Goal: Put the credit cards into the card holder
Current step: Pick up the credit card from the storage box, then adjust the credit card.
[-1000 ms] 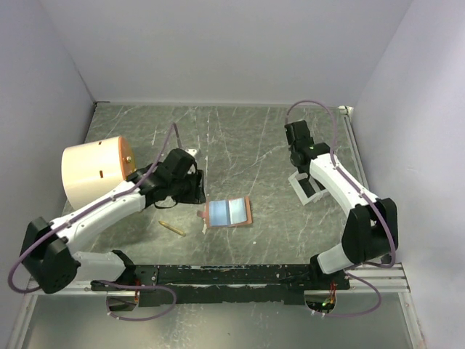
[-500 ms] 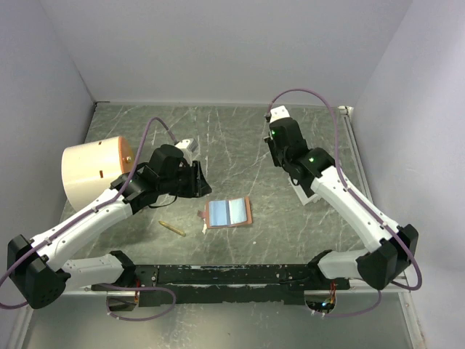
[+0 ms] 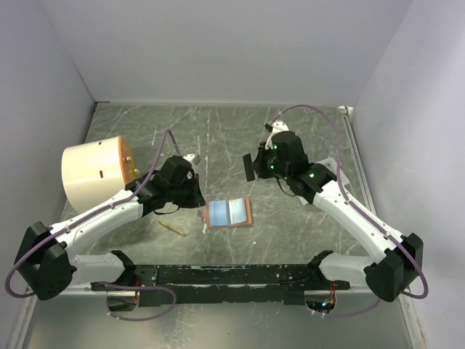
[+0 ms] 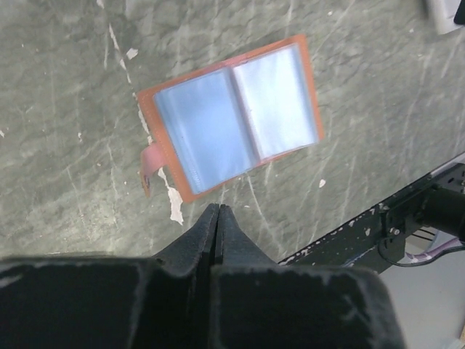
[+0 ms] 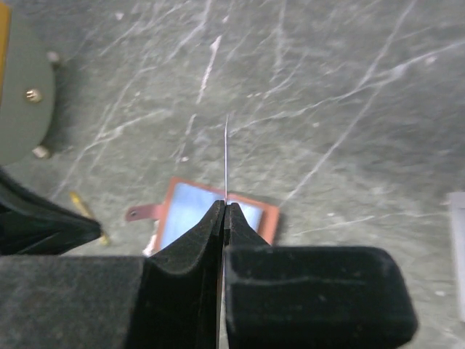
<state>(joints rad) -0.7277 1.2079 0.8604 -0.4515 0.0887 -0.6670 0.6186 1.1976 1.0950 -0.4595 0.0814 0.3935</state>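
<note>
The card holder (image 3: 228, 212) lies open and flat on the table, tan-brown with two pale blue clear pockets (image 4: 232, 127) and a snap tab at its left. My right gripper (image 3: 257, 164) hovers above and behind it, shut on one credit card (image 5: 226, 160). That card shows edge-on as a thin upright line in the right wrist view, with the card holder (image 5: 254, 214) below it. My left gripper (image 3: 198, 198) is shut and holds nothing. Its tips (image 4: 218, 208) sit just off the holder's near left edge.
A big cream cylinder (image 3: 94, 174) stands at the left. A small brass pin (image 3: 172, 228) lies on the table near the left arm. A white tray edge (image 5: 458, 247) shows at the right. The black base rail (image 3: 232, 276) runs along the near edge.
My left gripper has closed and drawn back a little beside the holder. My right arm swung from the tray at the right toward the centre, carrying the card above the holder.
</note>
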